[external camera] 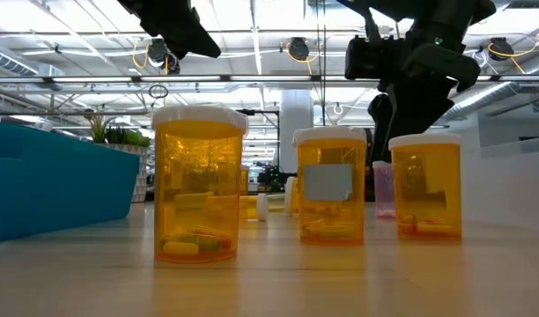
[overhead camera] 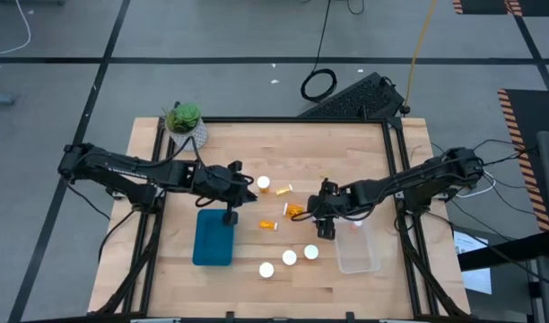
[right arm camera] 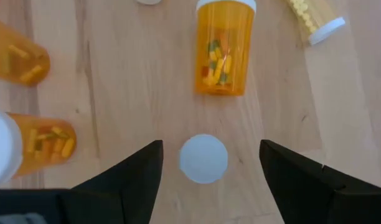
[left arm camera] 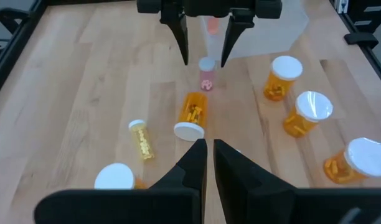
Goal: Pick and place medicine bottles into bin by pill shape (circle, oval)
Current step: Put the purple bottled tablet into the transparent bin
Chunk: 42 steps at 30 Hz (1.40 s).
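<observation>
The right gripper (right arm camera: 206,165) hangs over the middle of the wooden table (overhead camera: 346,152) with its fingers spread wide and nothing between them; directly below the gap stands a small pinkish bottle (left arm camera: 206,73), seen from the right wrist as a pale round cap (right arm camera: 203,158), not touched by either finger. Just ahead of that gripper lies an orange bottle on its side (right arm camera: 221,46) with yellow and green pills inside, and beyond it a slimmer tipped bottle (right arm camera: 315,17) of small yellow pills. Off to one side of the right gripper three upright white-capped bottles (overhead camera: 288,258) stand in a loose row, near the front edge of the table, with a clear bin (overhead camera: 358,247) just beside the gripper on its outer side. The left gripper (left arm camera: 208,158) is over the table's left half, its fingers nearly closed with only a narrow slit between them and nothing held. A blue bin (overhead camera: 213,238) sits just below and in front of it, and one upright bottle (overhead camera: 264,183) stands close beside its tip. A green plant (overhead camera: 184,118) sits at the far left corner, well behind the left arm.
</observation>
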{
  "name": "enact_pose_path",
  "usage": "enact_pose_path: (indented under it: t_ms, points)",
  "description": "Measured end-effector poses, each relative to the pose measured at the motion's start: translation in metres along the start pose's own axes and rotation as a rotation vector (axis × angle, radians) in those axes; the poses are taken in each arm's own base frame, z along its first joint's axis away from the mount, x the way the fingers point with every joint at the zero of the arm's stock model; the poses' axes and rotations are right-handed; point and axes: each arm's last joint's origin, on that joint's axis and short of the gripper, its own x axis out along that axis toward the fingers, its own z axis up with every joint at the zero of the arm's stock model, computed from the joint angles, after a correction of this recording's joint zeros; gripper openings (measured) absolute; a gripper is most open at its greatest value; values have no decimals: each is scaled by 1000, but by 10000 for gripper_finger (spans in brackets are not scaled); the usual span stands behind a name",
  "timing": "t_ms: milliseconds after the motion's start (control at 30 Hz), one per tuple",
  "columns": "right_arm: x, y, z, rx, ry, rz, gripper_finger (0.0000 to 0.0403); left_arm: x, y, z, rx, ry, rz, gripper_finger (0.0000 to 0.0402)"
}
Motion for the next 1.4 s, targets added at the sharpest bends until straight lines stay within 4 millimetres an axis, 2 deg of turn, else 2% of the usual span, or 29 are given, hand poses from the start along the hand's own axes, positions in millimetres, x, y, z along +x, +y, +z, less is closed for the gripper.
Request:
enact_pose_path:
  t_ms: [567, 767, 900, 1000, 1200, 1400]
  points:
    - [14, -1, 0, -9, 37, 13, 170, 0, 0, 1, 25, -8, 1, 33]
    - [14, -1, 0, -7, 37, 20, 124, 0, 0, 1, 46, -9, 2, 33]
    - [14, 0, 0, 2, 41, 40, 109, 0, 1, 1, 51, -9, 3, 33]
    - [10, 0, 1, 10, 46, 65, 114, 0, 1, 1, 57, -9, 3, 33]
    - [-4, 9, 17, 21, 18, 84, 124, 0, 1, 0, 51, -2, 3, 33]
    - [-33, 31, 28, -8, 63, 97, 118, 0, 0, -4, 46, 39, 2, 33]
